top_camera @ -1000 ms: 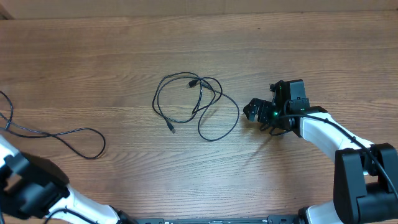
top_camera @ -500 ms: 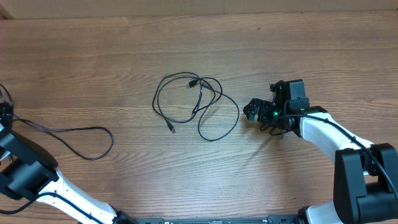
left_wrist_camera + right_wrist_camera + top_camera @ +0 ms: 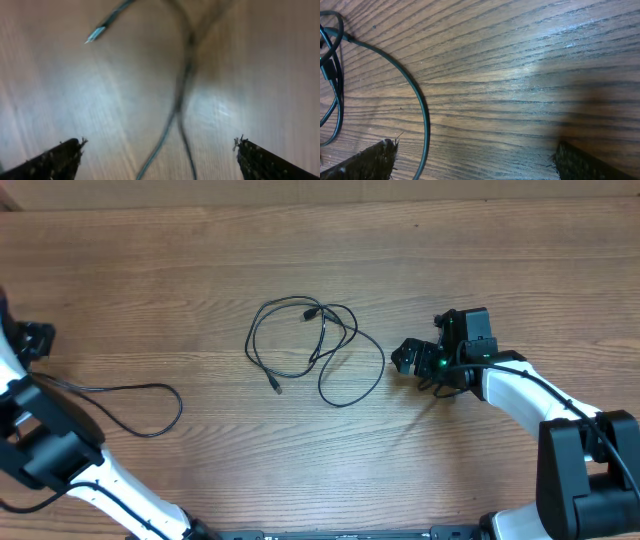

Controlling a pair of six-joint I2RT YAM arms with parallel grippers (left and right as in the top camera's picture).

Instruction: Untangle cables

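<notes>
Evidently separated: stray cable [image 3: 120,389] lies well left of looped cable [image 3: 312,311].
Left hand [image 3: 159,145] and right hand [image 3: 474,147] flank the loops, wide, empty, leaving slack.

A wooden table [image 3: 180,260] with left-to-right grain fills nearly the whole overhead frame. Along the top edge runs 1 paler brown strip [image 3: 300,190], material unclear. A pale glare patch [image 3: 535,75] sits upper centre in the right wrist view.

A wood-grain table [image 3: 300,240] carries two thin black wires lying flat and well apart. The tangled cable [image 3: 326,332] sprawls in loose, overlapping loops near the middle; the stray cable [image 3: 120,388] trails in a long hooked strand at the left side.
</notes>
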